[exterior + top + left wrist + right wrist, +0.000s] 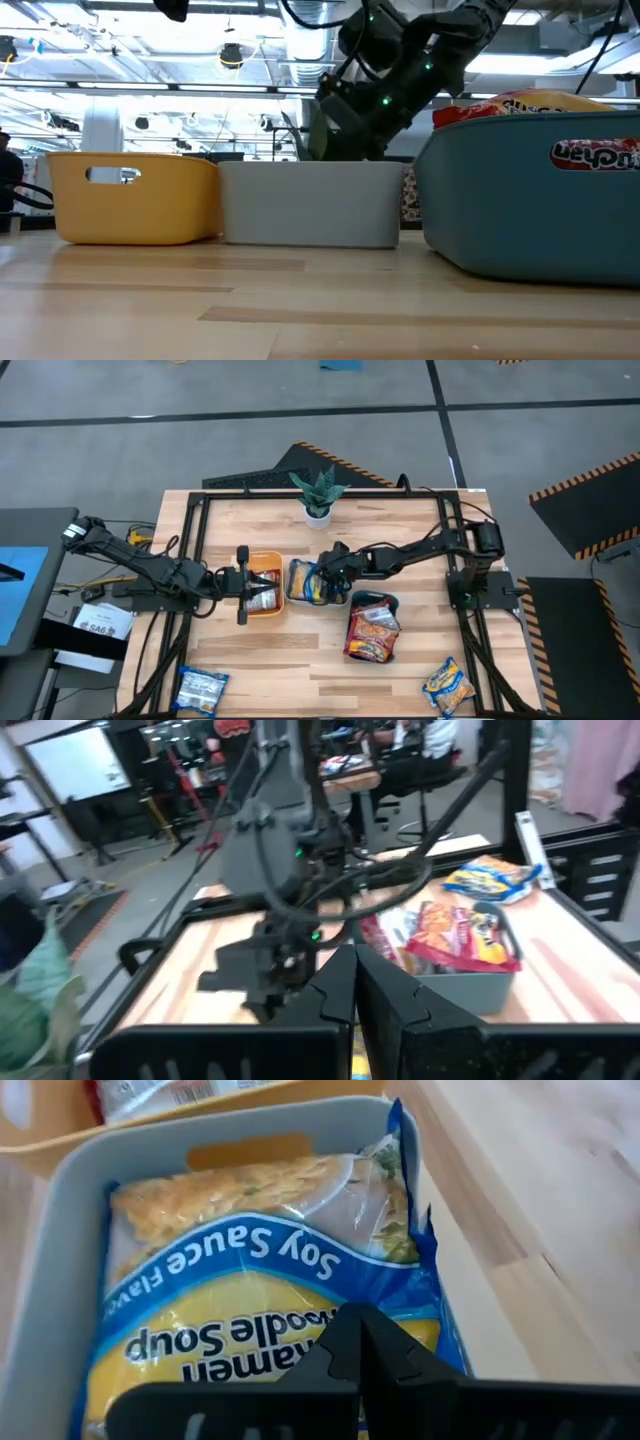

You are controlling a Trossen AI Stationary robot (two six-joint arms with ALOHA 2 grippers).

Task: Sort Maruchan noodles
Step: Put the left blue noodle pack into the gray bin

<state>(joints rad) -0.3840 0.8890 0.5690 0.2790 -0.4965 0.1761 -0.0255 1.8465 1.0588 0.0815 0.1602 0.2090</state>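
Observation:
Three trays stand in a row on the table. The orange tray (pixel 270 565) holds silver-and-red packets (pixel 262 598). The grey tray (pixel 60 1230) holds yellow-and-blue packets (pixel 250 1310). The teal tray (pixel 388 600) holds orange-red packets (pixel 372 632). A silver packet (pixel 200 688) and a yellow-and-blue packet (pixel 448 686) lie loose near the table's near edge. My left gripper (pixel 352 970) is shut, high above the orange tray. My right gripper (pixel 362 1325) is shut, low over the top yellow-and-blue packet in the grey tray. My right gripper comes slanting down from the table's right, its shut fingertips (pixel 372 1348) over the label face of the top yellow-and-blue packet (pixel 300 1330), which lies flat in the grey tray. Whether they touch it, I cannot tell.
A small potted plant (pixel 318 495) stands near the far edge, behind the trays. A black frame (pixel 195 530) runs around the table top. Bare wood lies between the two loose packets along the near edge. In the low view the trays (pixel 310 200) stand side by side.

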